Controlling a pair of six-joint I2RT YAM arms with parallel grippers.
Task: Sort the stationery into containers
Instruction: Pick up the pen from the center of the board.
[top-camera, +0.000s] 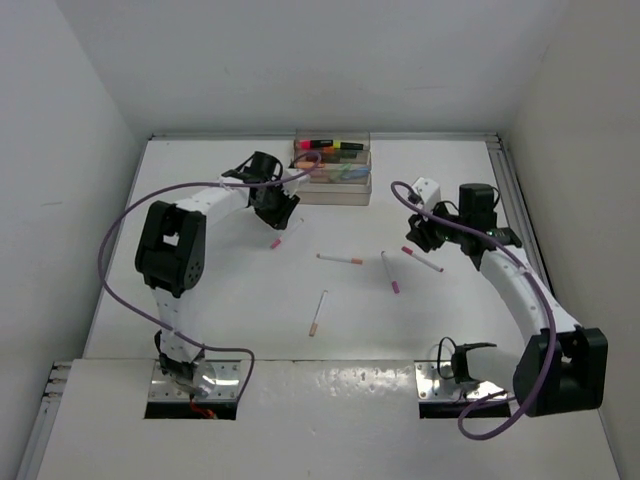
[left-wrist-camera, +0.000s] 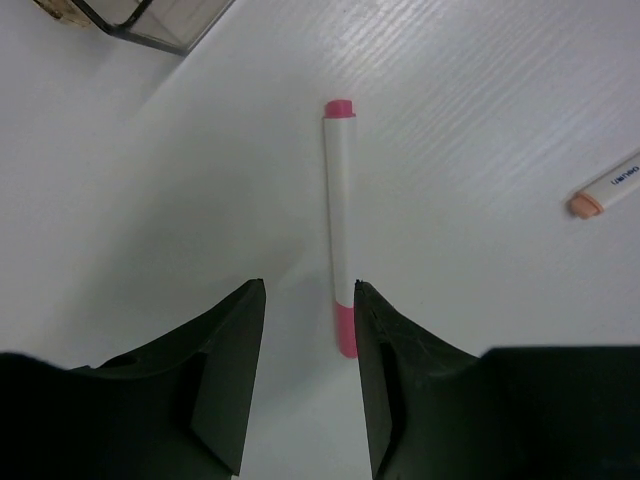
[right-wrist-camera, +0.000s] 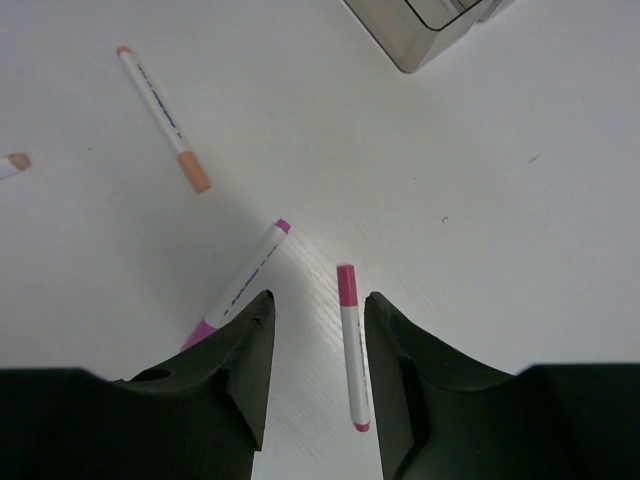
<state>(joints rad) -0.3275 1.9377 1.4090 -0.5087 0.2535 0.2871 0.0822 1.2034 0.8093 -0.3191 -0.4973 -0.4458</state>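
The left gripper (left-wrist-camera: 308, 290), half-open, straddles a pink-capped pen (left-wrist-camera: 340, 200) off-centre; I would centre it before pinching. Also the right gripper (right-wrist-camera: 318, 300) is half-open.

White arms (top-camera: 520, 290), black joints (top-camera: 170, 245), purple cables (top-camera: 110, 250), perhaps braided

Bright even light, soft faint shadows, sharp focus, mild glare

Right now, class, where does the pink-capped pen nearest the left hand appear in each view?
Top external: pink-capped pen left of centre, just below the left hand.
Left wrist: mid-picture, running up from between the fingers.
Right wrist: not in it; the pens there are others.
Shared landmark: the clear containers, top centre, top-left corner, top right respectively.
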